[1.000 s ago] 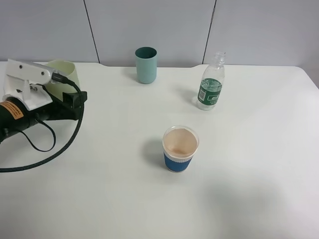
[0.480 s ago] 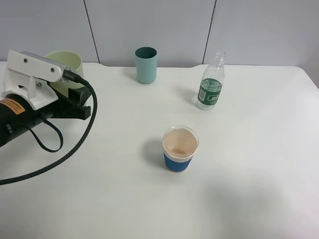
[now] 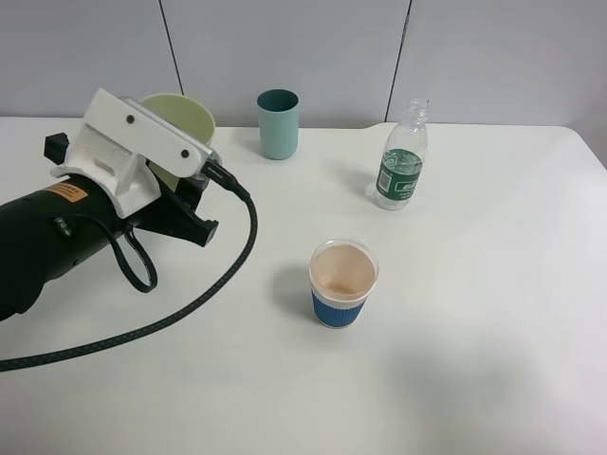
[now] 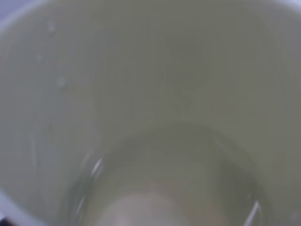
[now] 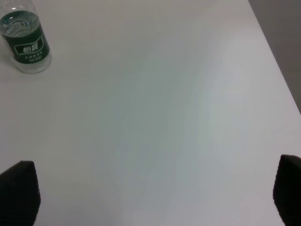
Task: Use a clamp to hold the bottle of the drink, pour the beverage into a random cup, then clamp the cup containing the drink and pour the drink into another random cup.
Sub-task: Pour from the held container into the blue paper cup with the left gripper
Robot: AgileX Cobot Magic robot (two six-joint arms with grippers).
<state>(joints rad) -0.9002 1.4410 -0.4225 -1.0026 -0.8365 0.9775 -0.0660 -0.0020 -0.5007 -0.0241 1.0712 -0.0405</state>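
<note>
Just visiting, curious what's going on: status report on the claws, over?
Left claw gripping pale green cup, drink inside. Right claw open, empty, bottle standing nearby. Nothing between held cup and blue-sleeved cup.

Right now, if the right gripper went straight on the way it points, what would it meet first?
Likely the bare table; the bottle sits off to one side of its line.

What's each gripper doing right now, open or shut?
Left gripper: shut on the green cup, which it holds tilted; its fingers are mostly hidden.
Right gripper: open, fingertips wide apart, nothing between them.
</note>
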